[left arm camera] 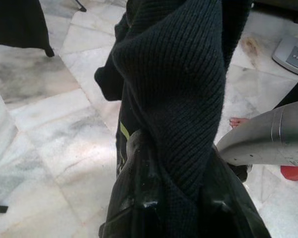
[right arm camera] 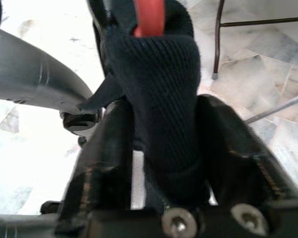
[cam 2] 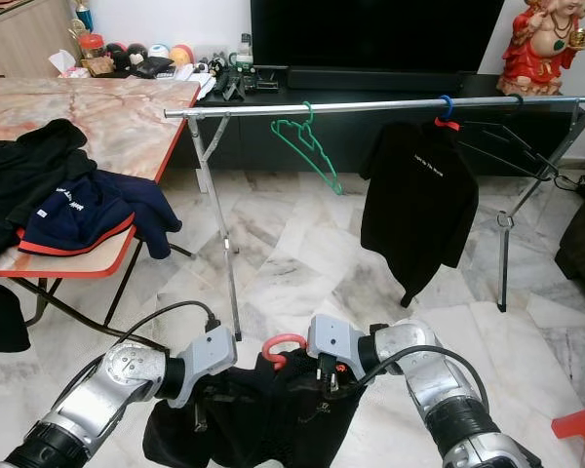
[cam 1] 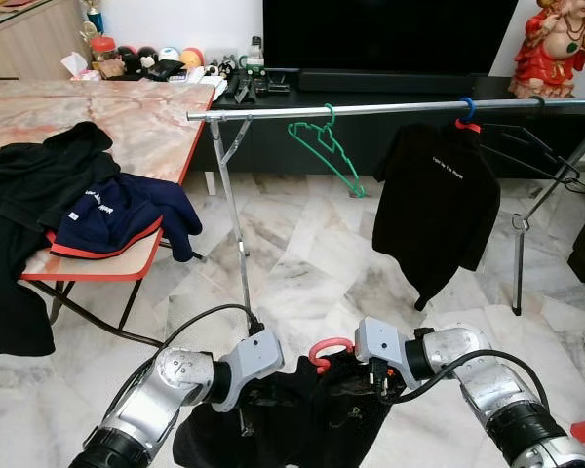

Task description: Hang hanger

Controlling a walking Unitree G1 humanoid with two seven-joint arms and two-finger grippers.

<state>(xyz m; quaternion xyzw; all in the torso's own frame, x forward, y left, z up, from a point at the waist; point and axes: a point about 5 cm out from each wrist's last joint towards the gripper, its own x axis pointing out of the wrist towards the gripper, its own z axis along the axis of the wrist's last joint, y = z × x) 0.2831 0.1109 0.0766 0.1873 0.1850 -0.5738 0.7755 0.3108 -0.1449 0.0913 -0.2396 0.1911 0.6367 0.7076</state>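
Red hanger (cam 1: 329,351) in dark garment (cam 1: 302,419), both claws clamping it; rail (cam 1: 390,109) ahead.

Two silver arms bent inward, low at 6 o'clock: left gripper (cam 1: 258,398) at 7, right gripper (cam 1: 375,375) at 5, each pair of black fingers clamped on dark cloth (cam 1: 302,414).

Black fingers (right arm camera: 111,163) clamping dark knit garment (right arm camera: 161,99)
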